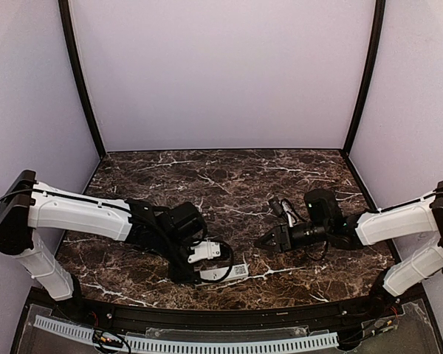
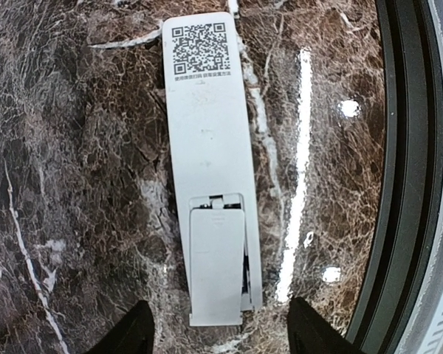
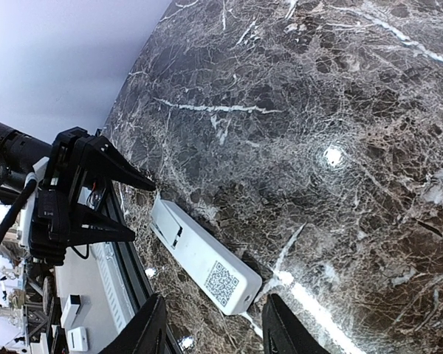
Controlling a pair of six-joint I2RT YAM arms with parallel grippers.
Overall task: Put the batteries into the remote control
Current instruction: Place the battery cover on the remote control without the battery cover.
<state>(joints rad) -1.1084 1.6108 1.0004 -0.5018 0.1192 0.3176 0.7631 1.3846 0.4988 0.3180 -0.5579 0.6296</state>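
The remote control (image 2: 207, 125) lies back-up on the dark marble table, a QR code at its far end. A small white cover plate (image 2: 216, 269) sits over its battery recess, slightly askew and sticking out past the near end. My left gripper (image 2: 220, 335) is open just short of that end, with the jaws wider than the remote. The remote also shows in the right wrist view (image 3: 203, 254) and the top view (image 1: 232, 271). My right gripper (image 3: 214, 332) is open and empty, above the table to the right of the remote. The batteries are not in view.
The table's black front rim (image 2: 406, 184) runs close beside the remote. A white perforated strip (image 1: 207, 343) lies beyond that rim. Pale enclosure walls (image 1: 221, 74) stand at the back and sides.
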